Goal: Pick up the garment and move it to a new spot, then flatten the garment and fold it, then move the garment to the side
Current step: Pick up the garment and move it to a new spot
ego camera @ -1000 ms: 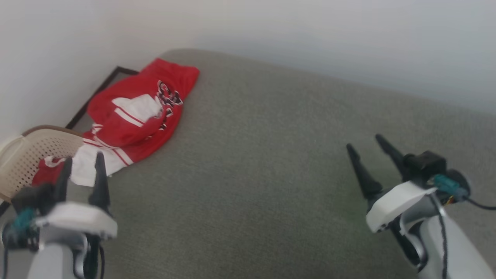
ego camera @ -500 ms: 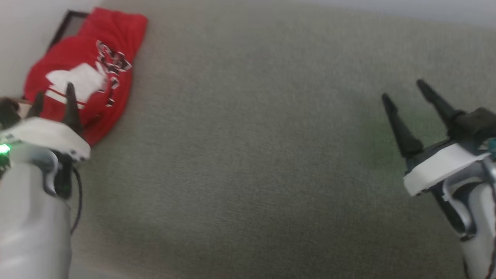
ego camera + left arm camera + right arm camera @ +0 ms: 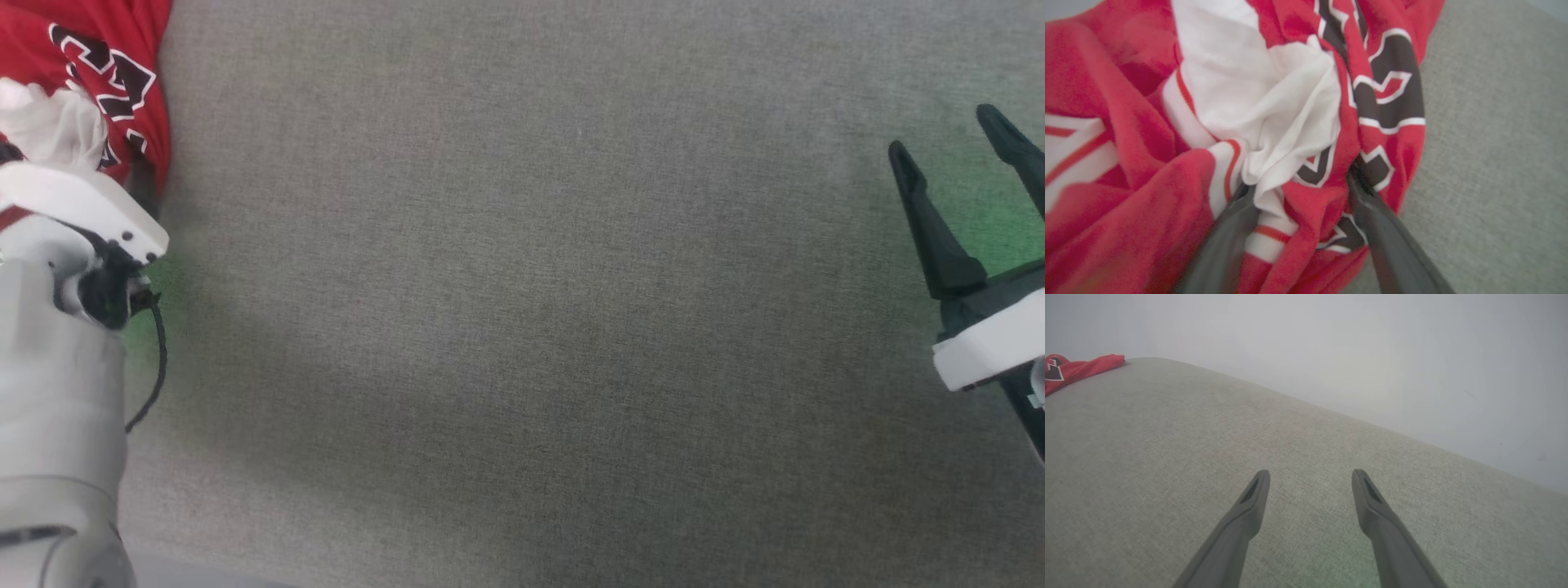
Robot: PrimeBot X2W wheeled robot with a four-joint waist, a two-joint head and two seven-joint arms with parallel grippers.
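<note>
Head view: garment (image 3: pixel 122 49) lies crumpled at the top-left of the grey woven surface (image 3: pixel 522 327). Red fabric, black-and-white block lettering, white sleeve bunched up. Right claw (image 3: pixel 943 131) well apart from it, tapered dark fingers splayed, released.
Left wrist view: left claw (image 3: pixel 1298 179) spread wide, unclenched, tips sunk in soft folds.
Right wrist view: garment at far left edge, matte fingers over the weave.

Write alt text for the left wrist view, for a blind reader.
The left gripper stands open, its two dark fingers pushed into a crumpled red jersey-style shirt with white sleeves and black-and-white lettering, a bunch of cloth between them. A grey woven fabric surface shows at the right.
</note>
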